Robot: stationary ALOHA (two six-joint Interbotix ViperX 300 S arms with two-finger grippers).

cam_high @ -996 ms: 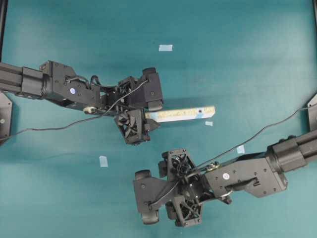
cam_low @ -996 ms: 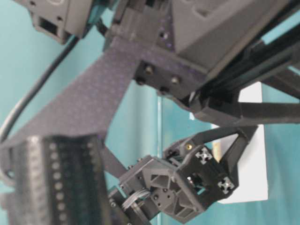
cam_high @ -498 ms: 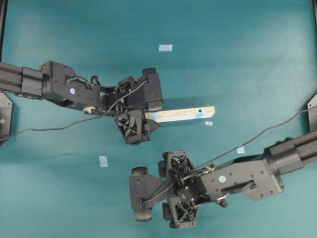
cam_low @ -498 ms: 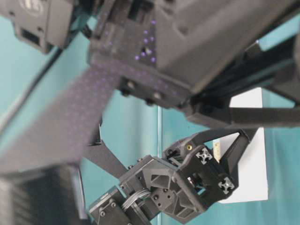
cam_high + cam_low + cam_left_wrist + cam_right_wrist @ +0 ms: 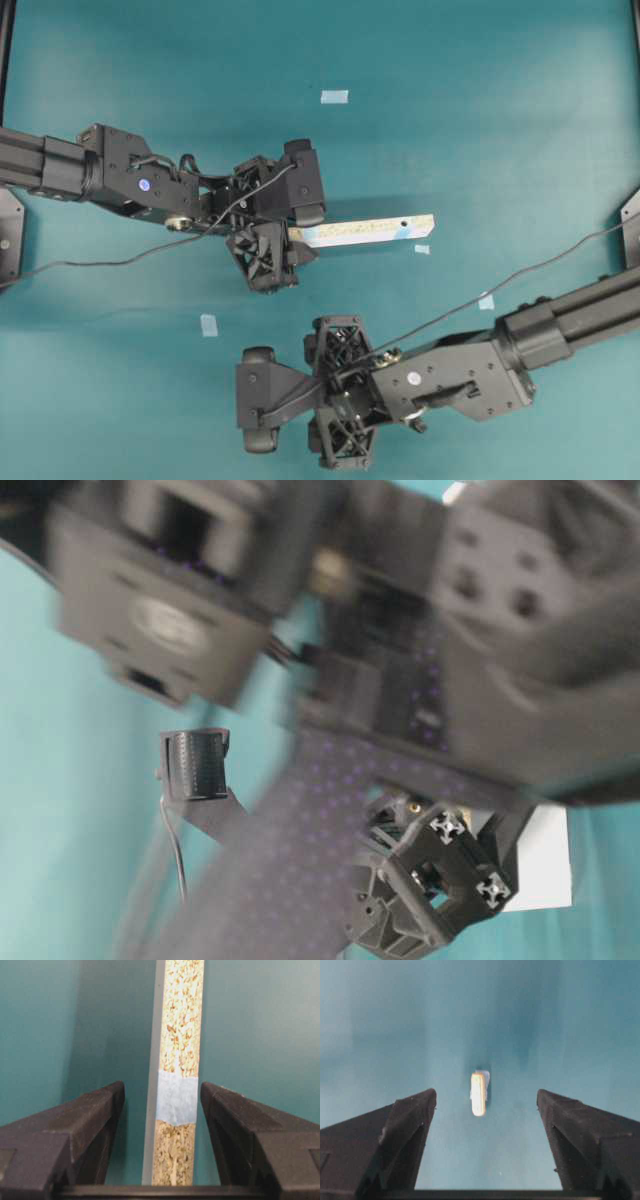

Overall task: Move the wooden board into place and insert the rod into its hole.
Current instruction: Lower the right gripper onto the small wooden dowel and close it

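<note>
Overhead view, left to right: left gripper [image 5: 290, 236] straddling the near end of the wooden board [image 5: 365, 230], jaws parted and clear of its sides, hole [image 5: 401, 223] empty. Lower centre: right gripper [image 5: 300, 420] spread wide around the rod [image 5: 478, 1093], lying on the table, ungrasped. Pickup and insertion outstanding.

Right arm [image 5: 400, 630] blurs across table-level view, hiding most of it.
</note>
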